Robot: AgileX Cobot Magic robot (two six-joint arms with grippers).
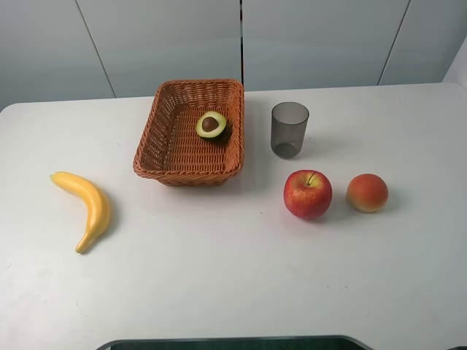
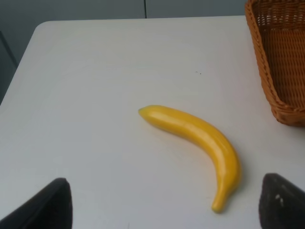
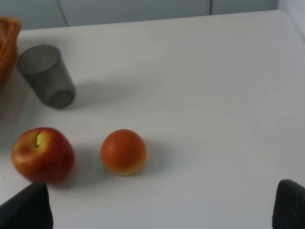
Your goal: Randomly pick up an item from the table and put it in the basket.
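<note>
On table (image 1: 219, 292), one basket (image 1: 157, 142) holding one avocado half (image 1: 211, 125), both claws (image 2: 162, 210) (image 3: 162, 210) seemingly open, empty

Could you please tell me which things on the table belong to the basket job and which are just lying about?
Job: halved avocado, already lying in the wicker basket; white table.

Lying about: banana, red apple, orange-red fruit, grey cup.

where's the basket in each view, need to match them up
Exterior high: the basket sits upper middle, holding the halved avocado.
Left wrist: only a corner of it, cut off at the frame's edge.
Right wrist: just a sliver beside the grey cup.
Shared landmark: the basket.
</note>
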